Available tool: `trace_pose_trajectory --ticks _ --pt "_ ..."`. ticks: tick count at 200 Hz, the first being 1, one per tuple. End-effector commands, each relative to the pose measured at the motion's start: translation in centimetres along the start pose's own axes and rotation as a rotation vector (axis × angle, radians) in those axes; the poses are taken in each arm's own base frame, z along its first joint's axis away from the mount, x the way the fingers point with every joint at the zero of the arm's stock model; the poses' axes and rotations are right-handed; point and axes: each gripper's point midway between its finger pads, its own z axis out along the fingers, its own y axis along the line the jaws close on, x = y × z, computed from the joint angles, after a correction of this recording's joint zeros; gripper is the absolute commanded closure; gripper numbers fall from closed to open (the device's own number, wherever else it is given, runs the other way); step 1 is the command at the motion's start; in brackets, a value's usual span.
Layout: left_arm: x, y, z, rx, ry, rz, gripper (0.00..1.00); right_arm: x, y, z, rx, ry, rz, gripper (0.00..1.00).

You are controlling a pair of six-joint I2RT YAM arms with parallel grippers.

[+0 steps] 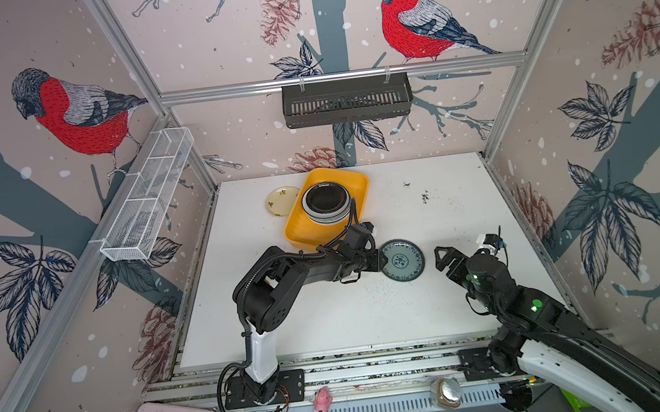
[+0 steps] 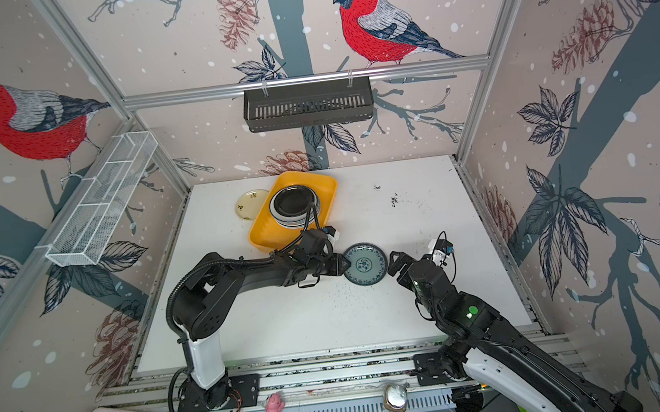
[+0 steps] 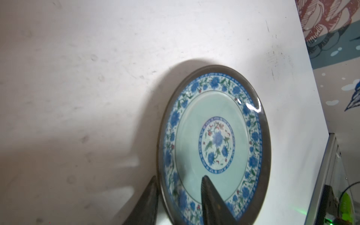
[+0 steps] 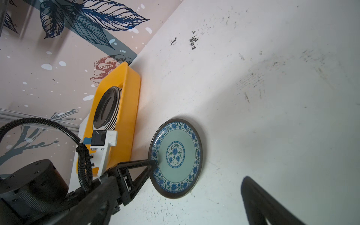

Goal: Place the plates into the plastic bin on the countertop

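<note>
Teal plate (image 1: 403, 260), glossy with a dark rim, lies flat on the countertop (image 1: 373, 315), at 5 o'clock from the bin (image 1: 352, 179). The bin holds a stack (image 1: 325, 201) with a black plate on top. A cream plate (image 1: 282, 201) sits on the countertop just beside the bin, at its 9 o'clock.

Left gripper (image 1: 380, 258) is at the teal plate's 9 o'clock rim. In the left wrist view its fingers (image 3: 212, 198) straddle the rim, one over the well and one outside. The gap is narrow, but I cannot tell whether it is clamped.

Right gripper (image 1: 440, 260) is spread wide and empty, near the plate's 3 o'clock and apart from it.

Handling, judged:
- Stiff, probably light.
- Glaze looks slick; likely breakable.
- The rim is the only hold, and the outer finger must get beneath it.
- A one-edge pinch may let the plate droop or slip, so carry it low.
</note>
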Motion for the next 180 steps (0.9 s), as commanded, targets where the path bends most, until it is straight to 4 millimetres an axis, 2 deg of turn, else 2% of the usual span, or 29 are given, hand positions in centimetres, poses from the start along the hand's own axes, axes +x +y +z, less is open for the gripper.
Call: trace_pose_trajectory --ticks 1,18,72,136,180 --pt "0.3 1.2 0.3 -0.065 0.018 -0.017 0.75 -0.7 -0.3 -0.3 0.026 -0.029 -0.025 0.00" --pt "0.1 1.1 0.4 -0.058 0.018 -0.016 0.86 -0.9 -0.3 -0.3 0.026 -0.037 -0.026 0.00" --pt "-0.8 0.5 -0.2 -0.059 0.005 -0.022 0.99 -1.3 0.0 -0.4 0.019 -0.053 -0.025 0.00" --pt "-3.0 -2.2 -2.5 -0.001 -0.036 -0.023 1.00 -1.6 0.2 -0.4 0.014 -0.062 -0.033 0.00" --pt "-4.4 -4.1 -4.3 0.046 -0.066 -0.006 1.00 -1.6 1.3 -0.4 -0.040 -0.063 -0.052 0.00"
